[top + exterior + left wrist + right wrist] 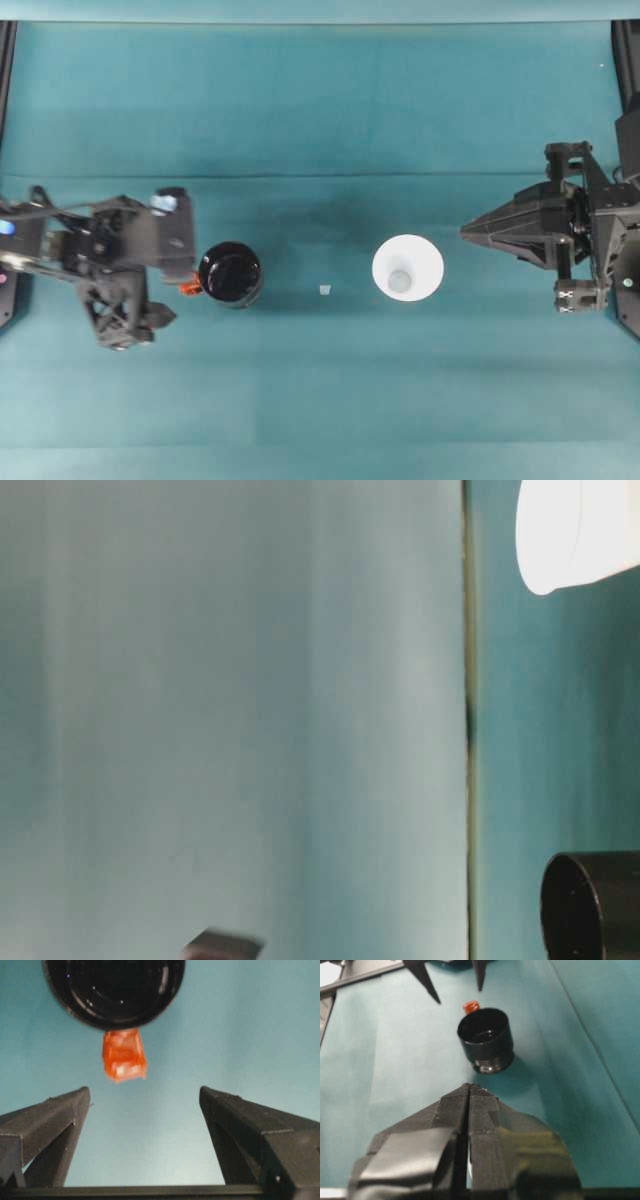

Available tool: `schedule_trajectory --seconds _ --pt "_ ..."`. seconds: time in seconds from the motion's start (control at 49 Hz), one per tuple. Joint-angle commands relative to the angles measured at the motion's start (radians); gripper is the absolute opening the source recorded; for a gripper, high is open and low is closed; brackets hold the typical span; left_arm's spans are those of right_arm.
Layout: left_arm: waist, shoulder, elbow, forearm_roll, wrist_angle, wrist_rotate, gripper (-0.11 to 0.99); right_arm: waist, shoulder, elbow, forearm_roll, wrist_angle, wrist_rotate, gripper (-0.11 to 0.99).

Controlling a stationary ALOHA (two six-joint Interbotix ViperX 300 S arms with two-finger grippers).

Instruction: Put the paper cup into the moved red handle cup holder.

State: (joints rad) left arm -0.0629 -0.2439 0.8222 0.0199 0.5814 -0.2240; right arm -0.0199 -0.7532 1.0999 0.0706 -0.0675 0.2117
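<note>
Overhead exterior view showed the right gripper (466, 232) with its jaws pressed together and holding nothing, its tip aimed at nine o'clock. From that tip, the paper cup (408, 268) stood near, at roughly eight o'clock, upright and mouth up on the teal table cloth (320, 110), apart from the fingers. Farther along the same line sat a tiny pale scrap (324, 289), and well beyond it the red handle cup holder (231, 274), its orange-red handle (187, 287) pointing at nine o'clock toward the left gripper (186, 245).

Seen from the left wrist, the left gripper (145, 1100) was spread wide and empty, the handle (124, 1054) lying just ahead of the gap between its fingers, at about twelve o'clock, untouched. From the right wrist, the shut fingertips (469, 1091) pointed at the holder (486, 1040) at twelve o'clock.

As a judgement, the holder looked not yet handled, and the cup part was not yet begun: the cup was ungrasped and well apart from the holder. Opening the right jaws, grasping, carrying and lowering the cup all remained.
</note>
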Motion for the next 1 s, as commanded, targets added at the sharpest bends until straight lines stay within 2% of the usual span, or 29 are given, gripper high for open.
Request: schedule_trajectory --seconds 0.0,0.143,0.266,0.368,0.981 --pt "0.014 0.037 -0.034 0.003 -0.020 0.005 0.98 -0.002 0.003 -0.018 0.002 -0.002 0.012 -0.11" --pt "0.037 0.072 -0.052 0.003 -0.031 0.041 0.98 -0.002 0.003 -0.018 0.002 -0.002 0.012 -0.11" --pt "0.066 0.089 -0.061 0.003 -0.032 0.083 0.98 -0.002 0.003 -0.017 0.002 -0.002 0.011 -0.11" --pt "0.083 0.100 -0.066 0.003 -0.032 0.098 0.98 -0.002 0.003 -0.015 0.002 -0.002 0.011 -0.11" --pt "0.084 0.153 -0.064 0.002 -0.032 0.091 0.98 -0.002 0.002 -0.009 0.002 -0.002 0.012 -0.11"
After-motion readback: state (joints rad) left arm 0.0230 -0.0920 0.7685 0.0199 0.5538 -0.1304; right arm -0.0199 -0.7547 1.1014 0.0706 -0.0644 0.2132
